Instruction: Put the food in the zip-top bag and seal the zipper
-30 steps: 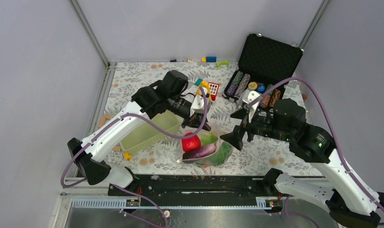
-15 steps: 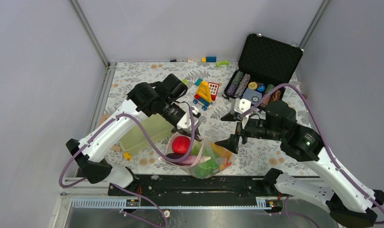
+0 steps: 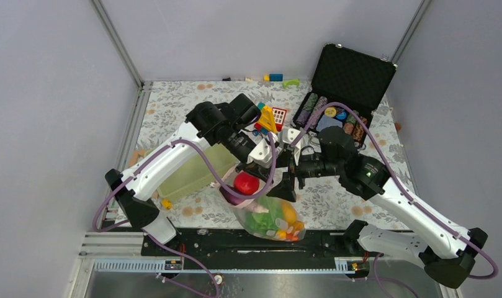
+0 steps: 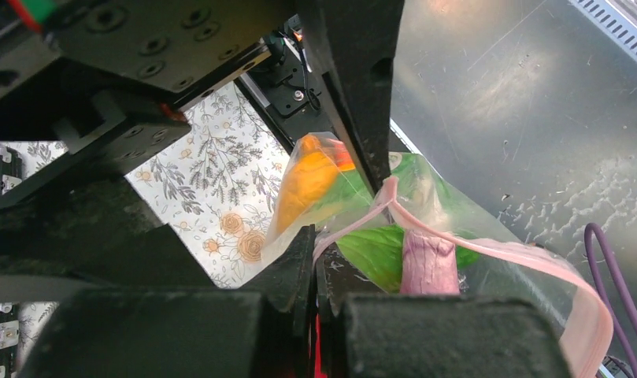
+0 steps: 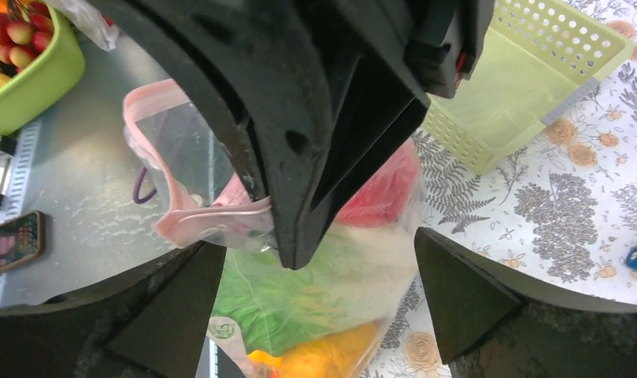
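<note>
Sagging soft and likely slippery, the clear floppy plastic bag (image 3: 268,218) of toy food (image 3: 279,216) is hanging from its pink-red zipper strip (image 4: 504,253), likely the firmest hold, left gripper (image 4: 316,250) pinching it, right gripper (image 3: 288,175) spread beside.

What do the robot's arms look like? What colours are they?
Both arms have white shells with black joints and bases. A purple cable loops along the left arm and another along the right arm. The right gripper has black, wedge-shaped fingers, and a small green light glows on that arm.
</note>
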